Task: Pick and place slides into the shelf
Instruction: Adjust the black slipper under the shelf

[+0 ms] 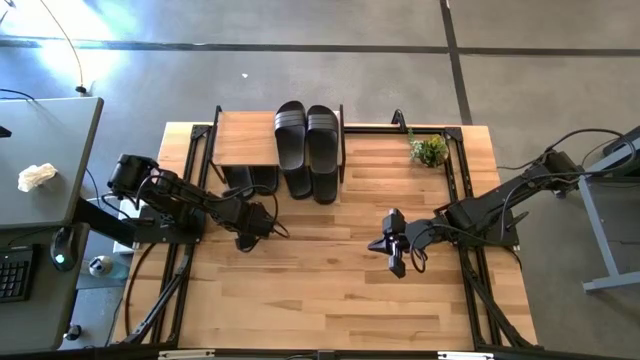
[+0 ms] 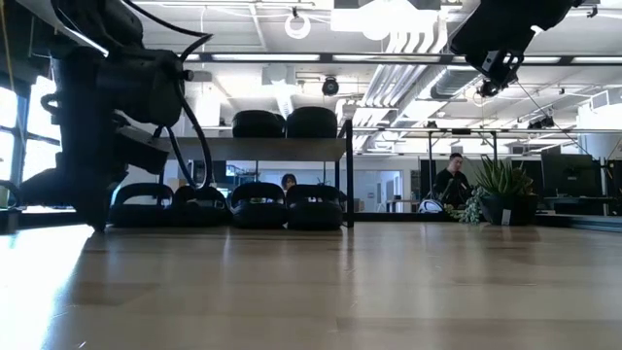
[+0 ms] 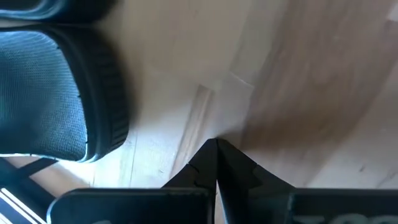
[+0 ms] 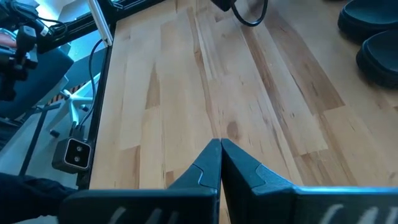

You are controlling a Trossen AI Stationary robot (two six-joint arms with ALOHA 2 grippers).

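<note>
Both arms empty over the table, slides racked on the shelf.

The left gripper (image 1: 247, 238) is closed on nothing, low over the table (image 1: 330, 300) just in front of the shelf (image 1: 245, 138). The right gripper (image 1: 396, 263) is closed and empty too, out over the table's middle. 2 slides (image 1: 307, 148) lie on the top board; 4 more (image 2: 229, 206) sit in a row beneath it. A small plant (image 1: 429, 150) stands at the far right corner.

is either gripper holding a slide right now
No, the left gripper and the right gripper both show their fingers shut together with nothing between them, over bare tabletop.
</note>
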